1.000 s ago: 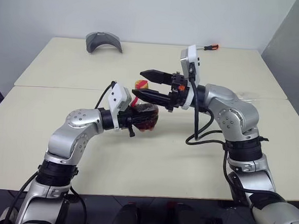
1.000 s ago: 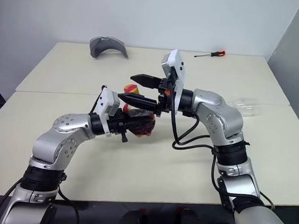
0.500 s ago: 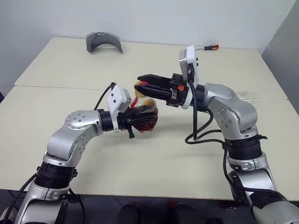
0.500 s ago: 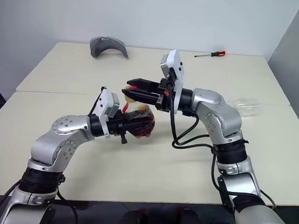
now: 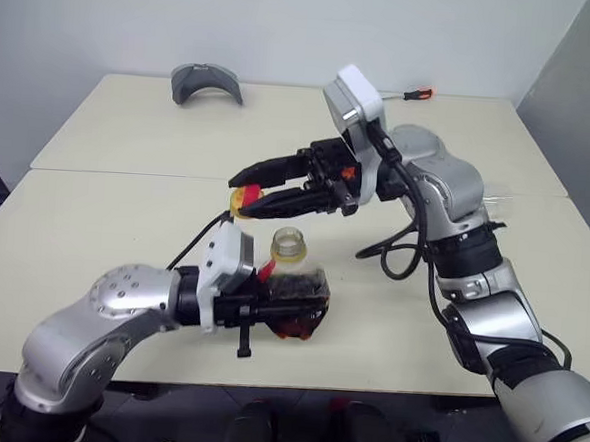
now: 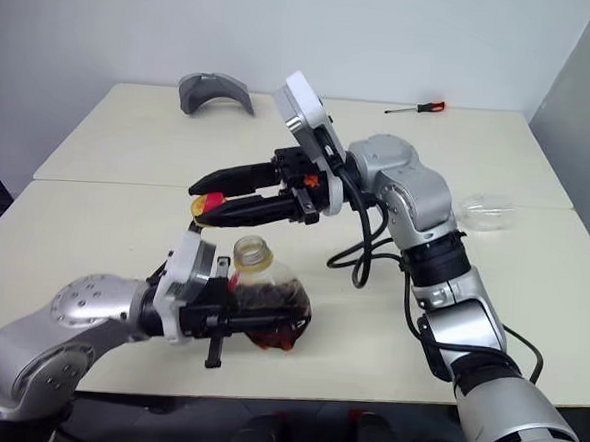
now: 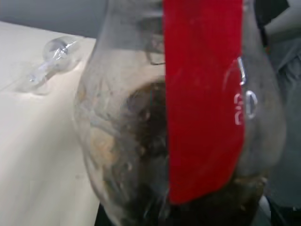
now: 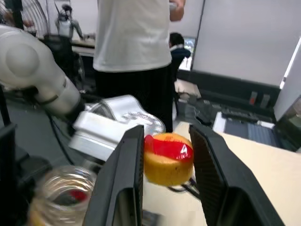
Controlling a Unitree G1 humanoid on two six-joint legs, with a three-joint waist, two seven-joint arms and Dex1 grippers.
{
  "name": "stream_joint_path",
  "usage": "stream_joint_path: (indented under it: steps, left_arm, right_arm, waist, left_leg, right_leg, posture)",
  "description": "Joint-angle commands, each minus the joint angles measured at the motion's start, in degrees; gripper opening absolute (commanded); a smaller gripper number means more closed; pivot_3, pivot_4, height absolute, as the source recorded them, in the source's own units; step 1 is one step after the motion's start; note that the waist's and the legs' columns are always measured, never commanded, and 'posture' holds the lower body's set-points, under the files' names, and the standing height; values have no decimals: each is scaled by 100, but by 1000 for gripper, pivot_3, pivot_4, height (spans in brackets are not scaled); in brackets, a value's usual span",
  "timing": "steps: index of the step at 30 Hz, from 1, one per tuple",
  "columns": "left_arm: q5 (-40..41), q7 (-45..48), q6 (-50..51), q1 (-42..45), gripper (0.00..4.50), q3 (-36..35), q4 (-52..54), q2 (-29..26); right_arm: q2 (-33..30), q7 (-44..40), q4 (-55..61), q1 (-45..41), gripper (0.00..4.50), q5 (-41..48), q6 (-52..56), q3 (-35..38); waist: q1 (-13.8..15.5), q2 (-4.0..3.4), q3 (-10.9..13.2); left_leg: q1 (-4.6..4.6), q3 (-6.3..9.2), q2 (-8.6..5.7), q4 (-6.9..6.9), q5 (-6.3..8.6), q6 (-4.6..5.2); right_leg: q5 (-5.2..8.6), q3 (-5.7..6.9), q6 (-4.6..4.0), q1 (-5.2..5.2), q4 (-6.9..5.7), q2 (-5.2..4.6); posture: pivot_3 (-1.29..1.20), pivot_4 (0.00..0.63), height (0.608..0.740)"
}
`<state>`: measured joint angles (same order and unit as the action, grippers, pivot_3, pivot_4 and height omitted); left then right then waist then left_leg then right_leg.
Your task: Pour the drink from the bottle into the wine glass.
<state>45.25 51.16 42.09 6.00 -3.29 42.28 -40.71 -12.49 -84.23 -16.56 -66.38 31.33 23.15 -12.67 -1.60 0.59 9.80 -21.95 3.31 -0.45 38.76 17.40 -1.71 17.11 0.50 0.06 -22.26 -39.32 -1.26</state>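
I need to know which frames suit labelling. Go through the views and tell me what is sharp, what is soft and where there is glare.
Left eye view: even light, bottle and cap sharp. Left wrist view: the bottle too close, soft; the wine glass, lying on the table, blurred with glints. Right wrist view: the cap fairly sharp between the right gripper fingers, the bottle's mouth below soft.

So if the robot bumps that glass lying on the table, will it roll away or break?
Probably it would roll: the wine glass lies on its side on the table, resting on its round bowl. It would likely curve around rather than run straight, since the foot is wider than the stem. It looks thin and clear, so it might break if it fell off.
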Motion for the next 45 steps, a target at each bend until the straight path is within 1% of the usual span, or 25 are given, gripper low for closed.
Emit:
stream_joint_path:
  steps: [1,4,7,9,14,16,17,18,19,21,22,24,26,29,31,33,35,37,38,42,43,45]
  left_arm:
    - [241,-149,-77,-349,716,-296,385,-94]
    - [245,-159,-170,-418,716,-306,350,-144]
    - [99,-197,-294,-305,716,-277,106,-124]
    - [-31,-297,-390,-253,716,-339,-89,-99]
    - [-258,-465,-612,-464,715,-627,-299,-118]
    - [-486,-589,-771,-534,711,-670,-378,-86]
    - [-578,-621,-845,-549,710,-667,-401,-81]
    - [-756,-728,-962,-424,710,-589,-538,-6]
    - [-876,-789,-1048,-343,709,-536,-628,46]
    - [-1142,-988,-1217,-45,707,-361,-915,260]
    - [-1202,-1037,-1250,36,707,-316,-993,336]
    - [-1278,-1305,-1180,490,707,-64,-1198,691]
    - [-1371,-1453,-1159,787,704,103,-1319,931]
    - [-1436,-1594,-1132,1102,703,229,-1466,1201]
    - [-1475,-1530,-1178,1210,703,273,-1543,1230]
    - [-1489,-1497,-1188,1230,702,271,-1584,1232]
    - [-1519,-1436,-1221,1224,702,284,-1591,1211]
    - [-1500,-1414,-1202,1209,702,250,-1584,1201]
    - [-1493,-1394,-1199,1193,702,229,-1581,1190]
    - [-1505,-1354,-1211,1124,702,143,-1598,1132]
    - [-1530,-1373,-1237,1125,702,103,-1630,1119]
    - [-1581,-1576,-1237,1238,702,-108,-1860,1138]
  right_arm:
    - [-218,-483,-151,-330,1157,-98,-298,142]
    - [-414,-488,-128,-326,1157,-30,-57,172]
    - [-668,-110,66,-174,1157,94,408,342]
    - [-958,174,293,87,1157,91,684,503]
    - [-1739,874,1191,1176,1157,103,1229,976]
    - [-2065,1562,1908,2180,1157,15,1478,1365]
    - [-2133,1856,2176,2517,1157,-13,1560,1500]
    - [-2129,2285,2486,2981,1157,-139,1620,1608]
    - [-2110,2581,2702,3268,1157,-206,1664,1661]
    - [-1688,3715,3075,3935,1157,-333,1867,1974]
    - [-1545,4049,3191,4114,1157,-340,1948,2061]
    - [-1057,4943,3149,4661,1157,-836,1589,1993]
    - [-747,5502,3029,4934,1157,-1200,1295,1895]
    - [-456,6063,2602,5058,1157,-1672,784,1787]
    - [-241,6555,2367,5057,1157,-1821,757,1903]
    - [-104,6854,2279,5087,1157,-1886,785,1979]
    - [-151,6842,2296,5159,1892,-2006,695,1848]
    - [-178,6781,2464,5210,2448,-1963,754,1801]
    - [-218,6769,2555,5219,2829,-1971,775,1782]
    - [-219,6737,2946,5185,4192,-1645,970,1976]
    - [-254,6664,3127,5189,4467,-1522,1051,2002]
    - [-366,6431,3624,5134,4500,-1165,1300,2021]
  waist:
    - [7,0,0]
    - [20,0,0]
    - [14,-1,1]
    - [28,0,0]
    - [58,0,0]
    - [70,1,0]
    - [85,1,0]
    - [114,0,0]
    - [134,-1,0]
    - [137,-1,1]
    - [133,-1,1]
    - [134,-1,1]
    - [143,2,-1]
    - [129,1,-1]
    - [105,1,-1]
    - [98,1,-1]
    - [100,1,-1]
    - [108,1,-1]
    - [109,1,-1]
    - [111,1,-1]
    - [111,1,-1]
    - [113,1,0]
  left_leg:
    - [-2,0,0,2,0,0]
    - [-2,6,1,1,0,0]
    - [-2,5,2,-1,1,1]
    - [-3,5,2,-2,1,1]
    - [-9,2,1,0,1,2]
    - [-12,1,3,-6,1,2]
    - [-14,2,4,-8,1,2]
    - [-17,1,5,-8,1,2]
    - [-19,-2,5,-9,1,2]
    - [-18,-3,5,-7,1,2]
    - [-17,-8,8,-1,1,2]
    - [-7,-10,7,-1,1,2]
    - [0,-6,5,0,0,2]
    - [-6,-20,2,1,-11,-20]
    - [-6,-26,3,0,-13,-23]
    - [-5,-26,5,-3,-14,-24]
    - [-2,-25,5,-3,-14,-25]
    - [-2,-23,5,-3,-14,-24]
    - [-2,-23,4,-2,-13,-23]
    - [-3,-24,4,-2,-13,-22]
    - [-3,-23,5,-2,-12,-21]
    - [-3,-22,5,-2,-11,-19]
  right_leg:
    - [0,0,0,-1,5,0]
    - [-1,6,-1,3,11,0]
    - [-1,6,-2,2,10,1]
    - [-1,6,-2,2,11,1]
    - [-2,4,-1,5,23,0]
    - [-2,4,-1,0,25,0]
    - [-1,7,-2,1,27,0]
    - [-1,8,-2,1,28,0]
    - [-1,6,-2,-1,28,0]
    - [-2,6,-1,0,22,0]
    - [-3,3,0,-1,14,4]
    - [-4,0,2,2,4,5]
    - [-3,3,2,9,0,6]
    - [-3,-9,3,1,2,6]
    - [-3,-14,3,-1,6,7]
    - [-3,-13,2,-1,6,8]
    - [-3,-12,2,-1,3,8]
    - [-3,-10,2,1,2,8]
    - [-3,-10,2,1,2,8]
    - [-3,-11,2,0,3,8]
    - [-3,-11,2,0,3,8]
    - [-3,-10,2,0,3,9]
  posture:
    - [0,150,740]
    - [0,150,740]
    - [0,150,740]
    - [0,150,740]
    - [0,150,740]
    - [0,150,740]
    - [0,150,740]
    - [0,150,740]
    - [0,150,740]
    - [0,150,740]
    - [0,150,740]
    - [0,150,740]
    - [0,150,740]
    - [0,150,740]
    - [0,150,740]
    - [0,150,740]
    - [0,150,740]
    - [0,150,740]
    - [0,150,740]
    - [0,150,740]
    - [0,150,740]
    - [0,150,740]
